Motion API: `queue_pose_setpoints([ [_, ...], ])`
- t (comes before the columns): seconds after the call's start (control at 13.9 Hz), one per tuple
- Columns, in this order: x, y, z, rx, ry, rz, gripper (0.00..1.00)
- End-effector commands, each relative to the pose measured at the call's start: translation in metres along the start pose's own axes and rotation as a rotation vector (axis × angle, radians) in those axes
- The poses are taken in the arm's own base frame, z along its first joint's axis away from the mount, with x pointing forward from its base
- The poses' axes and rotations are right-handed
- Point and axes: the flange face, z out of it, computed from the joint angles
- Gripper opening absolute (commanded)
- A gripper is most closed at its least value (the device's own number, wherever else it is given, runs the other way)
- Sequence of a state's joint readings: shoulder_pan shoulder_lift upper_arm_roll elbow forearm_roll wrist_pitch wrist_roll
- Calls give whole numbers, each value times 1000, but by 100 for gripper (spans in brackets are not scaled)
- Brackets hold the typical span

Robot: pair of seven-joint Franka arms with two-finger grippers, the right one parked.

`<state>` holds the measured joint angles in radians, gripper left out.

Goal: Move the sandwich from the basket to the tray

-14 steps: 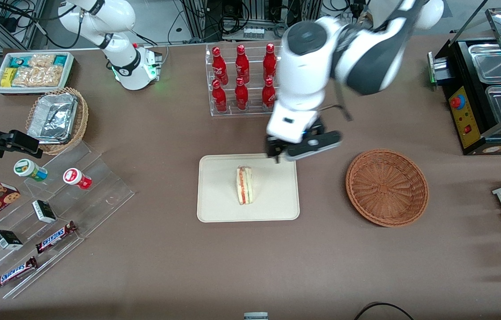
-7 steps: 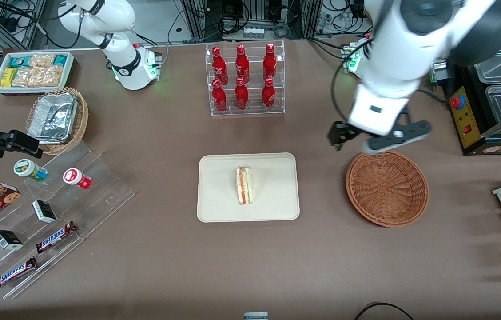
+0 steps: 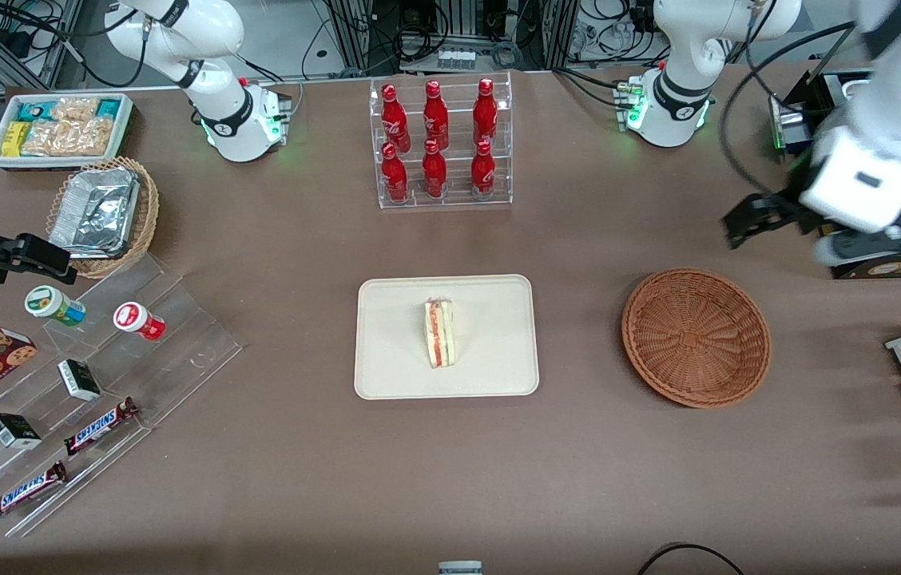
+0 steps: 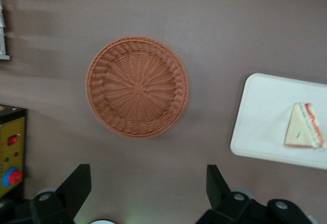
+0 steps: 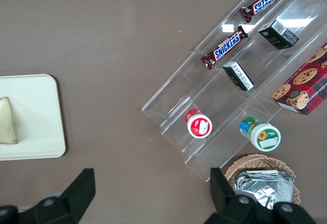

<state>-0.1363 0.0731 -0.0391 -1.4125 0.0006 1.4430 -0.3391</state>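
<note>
The brown worktop (image 3: 275,471) fills the front view, and the largest task item on it is the cream rectangular tray (image 3: 394,367), sitting at the centre of the frame. Beside it, toward the working arm's end and well apart from it, is the round brown wicker basket (image 3: 696,337), centre-right in the frame and holding nothing. At the upper right edge of the frame hangs the left arm's pincer (image 3: 778,228), raised high above the worktop, well away from the basket and nearer to the camera than it. In the left wrist view the two dark fingers (image 4: 76,185) stand wide apart with nothing between them, and basket and tray both lie below.

Smallest is the sandwich (image 3: 440,332) — a triangular wedge standing on edge on the tray near its middle, the red-orange and green filling showing along one edge. It touches nothing but the tray, so the task looks done.

As for handling, the wedge is probably light and soft — bread that dents under pressure, with layers that could slide or spill if it were tipped. Any hold would best be a gentle one across the two flat bread faces near the thick middle, not at the thin corner.
</note>
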Motion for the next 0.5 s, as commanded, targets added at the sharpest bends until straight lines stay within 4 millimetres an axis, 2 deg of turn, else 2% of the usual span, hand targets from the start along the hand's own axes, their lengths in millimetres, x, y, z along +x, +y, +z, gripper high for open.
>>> queue_pose_setpoints([
  [0.0,-14,-40,-10,-21,-35,61,99],
  [0.14,-19,-80,-10,-20,-71,123,99],
  [0.22,-21,-92,-9,-22,-77,135,99],
  [0.43,-28,-111,-7,-19,-78,117,99],
])
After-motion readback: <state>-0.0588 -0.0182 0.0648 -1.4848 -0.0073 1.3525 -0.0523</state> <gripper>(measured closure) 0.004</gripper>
